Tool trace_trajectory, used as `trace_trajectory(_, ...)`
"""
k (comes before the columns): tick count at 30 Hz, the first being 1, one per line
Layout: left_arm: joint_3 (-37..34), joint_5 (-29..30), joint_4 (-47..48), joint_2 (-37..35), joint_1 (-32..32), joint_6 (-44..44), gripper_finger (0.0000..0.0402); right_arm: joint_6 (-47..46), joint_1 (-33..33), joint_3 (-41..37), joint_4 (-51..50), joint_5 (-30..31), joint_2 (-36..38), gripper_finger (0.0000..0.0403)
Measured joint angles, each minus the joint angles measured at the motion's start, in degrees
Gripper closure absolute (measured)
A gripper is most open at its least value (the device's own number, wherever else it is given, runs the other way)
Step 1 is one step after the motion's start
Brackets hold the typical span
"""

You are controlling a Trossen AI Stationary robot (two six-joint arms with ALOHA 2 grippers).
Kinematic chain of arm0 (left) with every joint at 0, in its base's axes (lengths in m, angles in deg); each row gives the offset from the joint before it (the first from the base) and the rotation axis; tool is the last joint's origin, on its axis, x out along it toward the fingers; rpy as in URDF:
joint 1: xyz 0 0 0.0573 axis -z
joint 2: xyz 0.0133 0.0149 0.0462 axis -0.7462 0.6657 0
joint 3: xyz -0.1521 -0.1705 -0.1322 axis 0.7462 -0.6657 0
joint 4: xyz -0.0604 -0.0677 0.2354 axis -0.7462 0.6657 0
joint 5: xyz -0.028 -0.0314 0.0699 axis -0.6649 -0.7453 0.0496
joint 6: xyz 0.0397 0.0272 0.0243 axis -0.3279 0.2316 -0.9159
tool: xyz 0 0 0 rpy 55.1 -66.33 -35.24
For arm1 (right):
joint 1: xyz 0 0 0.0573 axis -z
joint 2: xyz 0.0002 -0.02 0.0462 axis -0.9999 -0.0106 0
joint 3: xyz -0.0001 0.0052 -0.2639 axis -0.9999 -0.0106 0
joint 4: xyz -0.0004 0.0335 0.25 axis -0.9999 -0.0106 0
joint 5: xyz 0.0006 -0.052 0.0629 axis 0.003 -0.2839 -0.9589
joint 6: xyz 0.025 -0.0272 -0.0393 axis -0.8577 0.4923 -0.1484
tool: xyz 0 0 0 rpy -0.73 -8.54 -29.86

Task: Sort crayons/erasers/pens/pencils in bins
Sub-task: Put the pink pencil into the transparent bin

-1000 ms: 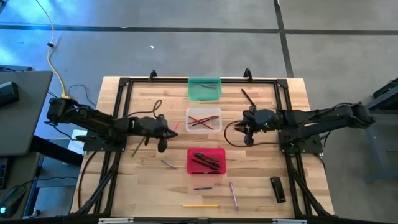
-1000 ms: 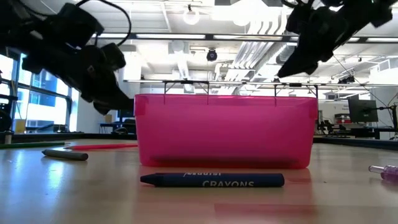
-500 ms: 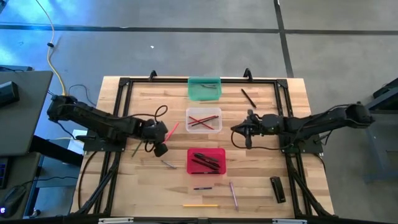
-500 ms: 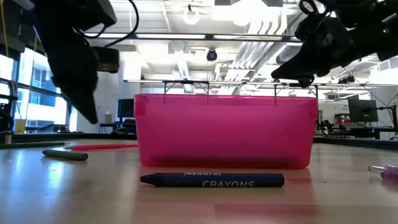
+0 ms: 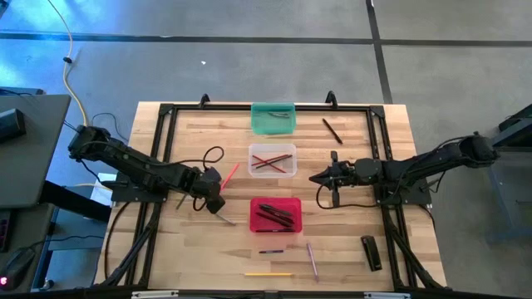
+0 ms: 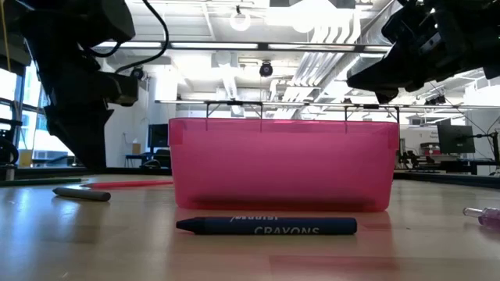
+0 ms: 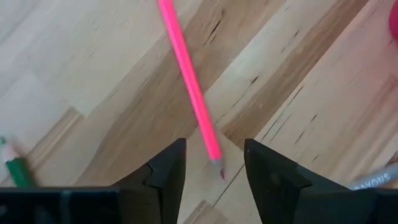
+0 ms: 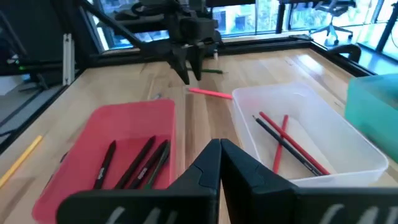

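Observation:
My left gripper (image 7: 214,152) points down at the table, open, left of the red bin (image 5: 275,214). Its fingers stand on either side of the sharpened tip of a pink pencil (image 7: 186,81) that lies flat on the wood (image 5: 230,173); I see no touch. My right gripper (image 8: 219,146) is shut and holds nothing. It hangs above the table right of the clear bin (image 5: 272,159), pointing toward the bins (image 5: 319,178). The clear bin holds red pencils and a dark one (image 8: 283,143), the red bin dark pens (image 8: 134,163). The teal bin (image 5: 273,118) stands farthest back.
Loose on the table lie a black pen (image 5: 332,130) at the back right, a green pencil (image 7: 15,168), a grey crayon (image 6: 82,193), a blue crayon (image 6: 266,226), a yellow pencil (image 5: 268,273), a purple stick (image 5: 312,259) and a black block (image 5: 371,252).
My left gripper has moved toward the table's near edge and tipped to point down beside the pink pencil. My right gripper has drawn a little toward the near edge and turned from pointing down to nearly level.

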Motion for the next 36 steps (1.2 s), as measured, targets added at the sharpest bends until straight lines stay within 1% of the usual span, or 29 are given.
trace_trajectory(5, 0.0, -1.1, -1.6, 2.7, 0.2, 0.1, 0.0251, 0.2, -0.6, 0.0, 0.4, 0.0, 0.0, 0.0402)
trace_trajectory(13, 0.1, -1.0, -1.1, 6.4, 0.5, 2.1, 0.0273, 0.6, -0.6, 0.0, 0.8, 0.0, 0.0, 0.0402)
trace_trajectory(17, 0.1, -0.6, -0.6, 6.7, 0.4, 2.2, 0.0298, 0.6, -0.6, 0.0, 0.8, 0.0, 0.0, 0.0402)
trace_trajectory(23, -1.0, 0.5, -0.5, 6.6, 0.5, 2.0, 0.0358, 1.1, -0.6, 0.0, 0.8, 0.0, 0.0, 0.0402)
trace_trajectory(27, -1.9, 1.2, -0.9, 6.4, 0.7, 2.0, 0.0388, 1.1, -0.6, 0.0, 0.8, 0.0, 0.0, 0.0402)
trace_trajectory(33, -2.5, 3.3, -0.3, 4.7, 2.3, 4.5, 0.0399, 1.5, -0.6, 0.0, 0.8, 0.0, 0.0, 0.0402)
trace_trajectory(36, -2.7, 5.4, 2.4, 2.9, 3.4, 6.4, 0.0401, 1.5, -0.6, 0.0, 0.8, 0.0, 0.0, 0.0402)
